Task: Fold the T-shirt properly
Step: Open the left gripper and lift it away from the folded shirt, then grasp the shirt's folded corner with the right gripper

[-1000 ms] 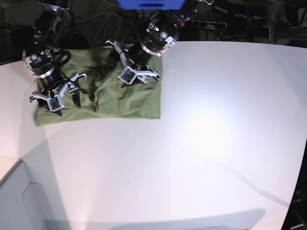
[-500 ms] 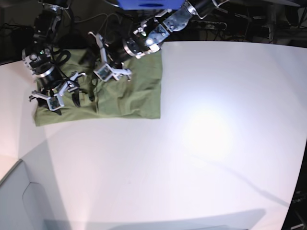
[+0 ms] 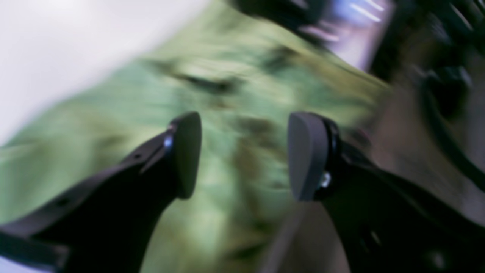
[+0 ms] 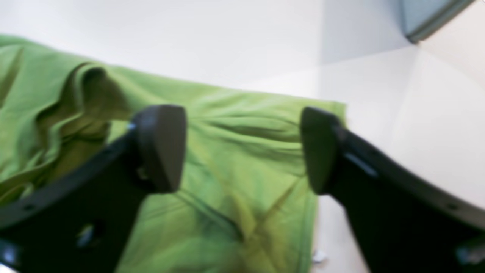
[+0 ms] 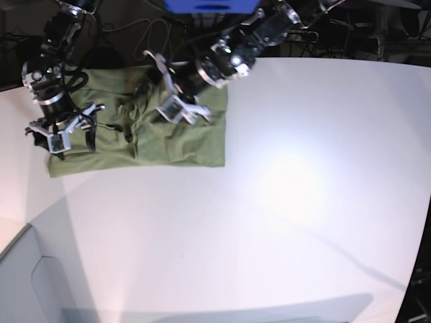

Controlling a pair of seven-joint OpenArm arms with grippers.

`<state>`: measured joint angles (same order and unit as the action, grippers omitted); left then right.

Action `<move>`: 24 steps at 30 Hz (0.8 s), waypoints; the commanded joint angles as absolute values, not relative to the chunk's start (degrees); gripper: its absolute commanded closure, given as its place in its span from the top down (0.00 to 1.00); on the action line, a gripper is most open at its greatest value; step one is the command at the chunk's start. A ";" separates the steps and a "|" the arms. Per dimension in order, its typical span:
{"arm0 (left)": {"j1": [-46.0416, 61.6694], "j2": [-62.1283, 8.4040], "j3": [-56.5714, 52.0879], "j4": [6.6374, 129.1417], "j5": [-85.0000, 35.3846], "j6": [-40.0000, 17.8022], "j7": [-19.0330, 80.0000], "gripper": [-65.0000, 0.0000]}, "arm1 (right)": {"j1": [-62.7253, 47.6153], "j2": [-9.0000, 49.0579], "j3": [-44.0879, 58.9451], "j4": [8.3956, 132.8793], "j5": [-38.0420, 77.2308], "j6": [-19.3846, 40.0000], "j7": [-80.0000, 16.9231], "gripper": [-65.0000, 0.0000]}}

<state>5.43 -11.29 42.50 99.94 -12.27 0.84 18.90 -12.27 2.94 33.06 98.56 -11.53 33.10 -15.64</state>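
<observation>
The olive-green T-shirt (image 5: pixel 188 145) lies wrinkled and partly folded at the back left of the white table (image 5: pixel 303 202). My left gripper (image 5: pixel 176 95) is open and hovers over the shirt's upper middle. In the blurred left wrist view its fingers (image 3: pixel 187 151) stand apart above the green cloth (image 3: pixel 94 125), holding nothing. My right gripper (image 5: pixel 69 136) is open over the shirt's left end. In the right wrist view the right gripper (image 4: pixel 242 148) is empty above the shirt's corner (image 4: pixel 57 76), with bare table (image 4: pixel 227 38) beyond. The white tag is not visible.
Dark cables and a power strip (image 5: pixel 296 32) lie behind the table's back edge. A blue object (image 5: pixel 209 5) sits at the top centre. A grey panel (image 5: pixel 34 282) meets the table's front left corner. The shirt's left end lies near the table's left edge.
My left gripper has swung back to the right and a little higher over the shirt. My right gripper has shifted slightly up and left. The shirt's outline looks much the same.
</observation>
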 commanded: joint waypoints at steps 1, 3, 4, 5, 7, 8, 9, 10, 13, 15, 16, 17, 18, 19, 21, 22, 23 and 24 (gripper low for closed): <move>6.55 -11.56 39.96 102.02 -12.62 0.48 17.71 0.54 | -11.74 3.38 33.71 98.95 -10.33 33.54 -14.20 0.78; 8.48 -12.18 34.33 103.43 -12.62 0.48 17.71 0.54 | -11.47 3.47 33.98 97.71 -10.33 33.63 -14.20 0.83; 9.63 -12.18 31.16 103.87 -12.62 0.48 17.71 0.54 | -11.38 3.65 34.07 96.84 -10.33 33.54 -14.20 0.84; 10.51 -12.18 28.18 103.96 -12.62 0.48 17.71 0.54 | -11.38 3.74 34.07 96.31 -10.33 33.54 -14.20 0.85; 12.35 -11.82 22.02 103.78 -12.62 0.48 17.71 0.54 | -11.03 3.74 35.21 95.25 -10.33 33.54 -14.20 0.85; 13.23 -11.65 19.30 103.69 -12.62 0.48 17.71 0.54 | -10.68 3.56 36.18 94.73 -10.33 33.54 -14.20 0.85; 14.02 -11.38 17.10 103.69 -12.70 0.40 17.71 0.54 | -10.33 3.47 37.23 93.93 -10.33 33.54 -14.20 0.85; 14.64 -10.77 14.81 103.69 -12.70 0.31 17.71 0.54 | -9.98 3.38 38.20 92.97 -10.33 33.54 -14.20 0.85; 15.96 -9.98 10.59 103.34 -12.70 0.22 17.71 0.54 | -8.92 3.38 39.60 89.80 -10.42 33.54 -14.20 0.85; 16.57 -9.80 9.54 102.11 -12.70 0.22 17.63 0.54 | -8.66 3.65 40.22 87.69 -10.42 33.54 -14.20 0.85; 16.57 -9.63 9.45 101.58 -12.70 0.22 17.63 0.54 | -8.31 3.65 40.22 86.55 -10.51 33.54 -14.20 0.85; 16.57 -9.71 9.45 101.41 -12.70 0.22 17.63 0.54 | -7.96 3.74 40.22 85.67 -10.59 33.54 -14.20 0.85; 16.66 -9.71 9.45 100.70 -12.70 0.22 17.63 0.54 | -7.78 3.74 40.22 84.62 -10.59 33.54 -14.20 0.85; 16.75 -9.71 9.45 100.26 -12.70 0.22 17.63 0.54 | -7.60 3.82 40.22 83.65 -10.59 33.54 -14.20 0.85; 17.10 -9.71 9.54 99.74 -12.70 0.22 17.54 0.54 | -7.60 4.97 40.22 81.98 -10.59 33.54 -14.20 0.85; 17.45 -9.71 9.63 99.74 -12.70 0.22 17.54 0.54 | -7.60 5.23 40.22 81.27 -10.59 33.45 -14.20 0.85; 17.80 -9.71 9.71 99.74 -12.70 0.22 17.36 0.54 | -7.60 5.32 40.31 80.75 -10.59 33.45 -14.11 0.85; 17.89 -9.71 9.71 99.74 -12.70 0.22 17.36 0.54 | -7.60 5.32 40.31 80.31 -10.59 33.45 -14.11 0.85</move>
<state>18.06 -9.65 9.63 98.70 -12.45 0.21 18.70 -7.86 4.64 39.99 79.68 -10.85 33.06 -14.76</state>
